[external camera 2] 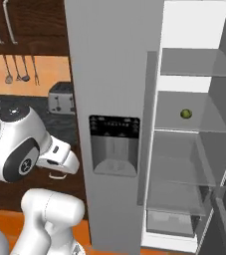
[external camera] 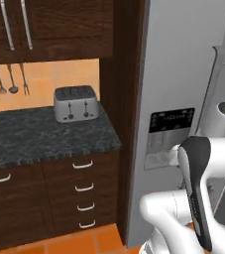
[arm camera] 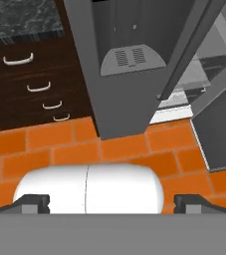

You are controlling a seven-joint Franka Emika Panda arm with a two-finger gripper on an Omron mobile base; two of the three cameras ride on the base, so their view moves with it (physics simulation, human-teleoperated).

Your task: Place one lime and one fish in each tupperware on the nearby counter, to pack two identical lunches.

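Robot arm facing a grey fridge beside the dark speckled stone counter [external camera: 39, 136].

Right base view shows the fridge's open compartment with 1 small yellow-green lime [external camera 2: 185, 114] on a middle shelf [external camera 2: 184, 122]; left base view shows a silver toaster [external camera: 75, 103] on the counter. Hand view: gripper [arm camera: 112, 203] fingers spread wide, holding nothing, over orange tile floor [arm camera: 45, 149].
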